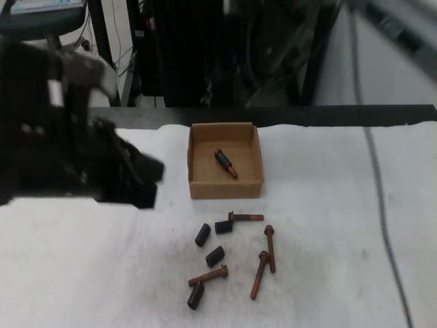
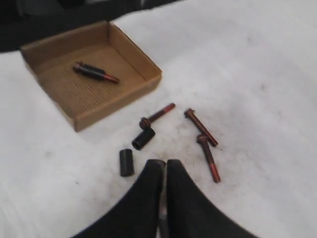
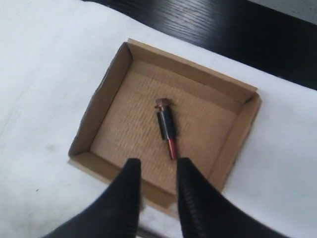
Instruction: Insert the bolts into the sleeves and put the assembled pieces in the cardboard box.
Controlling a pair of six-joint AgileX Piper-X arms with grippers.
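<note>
The cardboard box (image 1: 194, 164) stands mid-bench on the white cloth. In it lies one bolt with a black sleeve on it (image 1: 225, 162), also visible from above (image 3: 166, 124). My right gripper (image 3: 157, 168) hangs open over the box's near wall (image 3: 116, 173), holding nothing. In front of the box lie several loose reddish bolts (image 1: 270, 248) and several black sleeves (image 1: 216, 255). My left gripper (image 2: 164, 164) is shut and empty, high above the cloth, left of the box.
A dark arm (image 1: 68, 150) bulks over the left of the bench. The black bench edge (image 1: 307, 113) runs behind the box. A cable (image 1: 382, 205) trails down the right side of the cloth. Open cloth lies right of the parts.
</note>
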